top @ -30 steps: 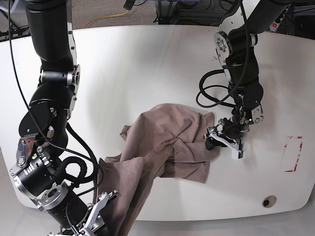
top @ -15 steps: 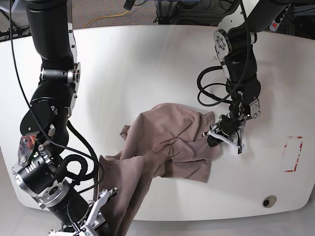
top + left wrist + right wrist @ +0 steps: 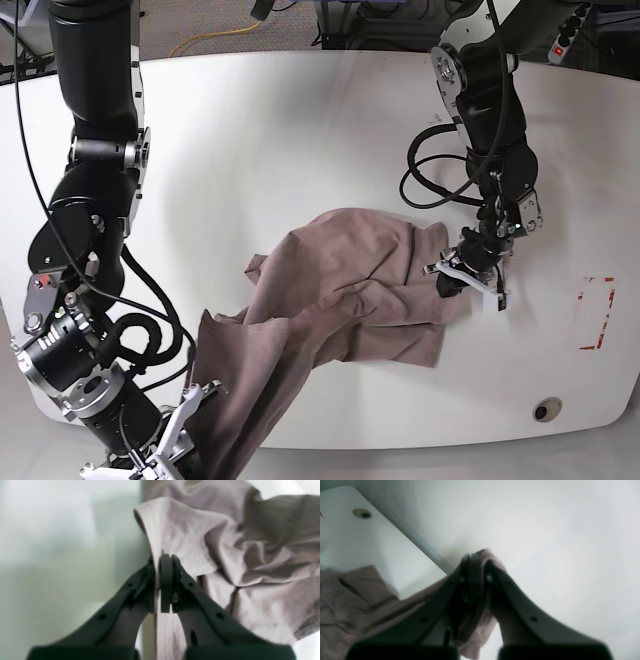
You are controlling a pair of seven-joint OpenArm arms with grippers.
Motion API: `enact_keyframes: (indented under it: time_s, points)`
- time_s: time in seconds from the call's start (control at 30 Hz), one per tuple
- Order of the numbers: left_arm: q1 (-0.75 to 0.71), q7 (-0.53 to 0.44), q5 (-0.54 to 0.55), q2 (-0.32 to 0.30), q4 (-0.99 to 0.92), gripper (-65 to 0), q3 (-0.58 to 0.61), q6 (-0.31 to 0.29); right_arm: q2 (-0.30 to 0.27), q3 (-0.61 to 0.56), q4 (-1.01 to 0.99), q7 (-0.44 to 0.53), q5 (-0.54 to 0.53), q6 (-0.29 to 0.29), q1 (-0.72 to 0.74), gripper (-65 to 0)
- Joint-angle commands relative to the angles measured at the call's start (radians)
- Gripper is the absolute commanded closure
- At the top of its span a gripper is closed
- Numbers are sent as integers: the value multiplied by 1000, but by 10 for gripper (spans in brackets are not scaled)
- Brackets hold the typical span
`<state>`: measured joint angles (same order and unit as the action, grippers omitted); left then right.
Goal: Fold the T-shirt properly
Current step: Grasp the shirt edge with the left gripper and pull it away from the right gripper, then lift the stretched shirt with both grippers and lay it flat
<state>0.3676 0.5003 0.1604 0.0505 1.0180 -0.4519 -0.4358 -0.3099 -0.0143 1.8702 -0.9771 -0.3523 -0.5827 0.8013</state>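
Both claws are pinching the T-shirt (image 3: 340, 300), left claw (image 3: 163, 562) clamping a hem on the white surface (image 3: 300, 140), right claw (image 3: 476, 562) gripping cloth beyond its near edge; spreading is seemingly underway, calling for outward pulling.

The mauve-taupe T-shirt (image 3: 345, 290) is lying crumpled mid-table. Its near-left part is held up in the air by the right claw.

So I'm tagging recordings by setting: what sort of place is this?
Probably a robotics lab bench: a bare white table, red tape marks on it, cables on the carpet behind, and a T-shirt as the workpiece.
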Motion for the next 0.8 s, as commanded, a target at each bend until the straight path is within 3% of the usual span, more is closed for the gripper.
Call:
enact_keyframes:
  time_s: [0.0, 0.33, 0.53, 0.63, 0.77]
  points:
    - [14, 44, 35, -30, 132, -1, 3, -10, -22, 33, 10, 28, -4, 11, 13, 0]
    - [-124, 229, 179, -156, 471, -1, 3, -10, -59, 156, 12, 27, -4, 13, -130, 0]
    - [-187, 251, 236, -232, 592, -1, 0, -7, -59, 222, 12, 25, -4, 13, -221, 0]
    - [-201, 277, 236, -248, 638, -1, -43, -7, -59, 230, 12, 25, -4, 13, -254, 0]
    - [-198, 390, 239, -251, 661, -4, -127, -10, -59, 262, 12, 25, -4, 13, -317, 0]
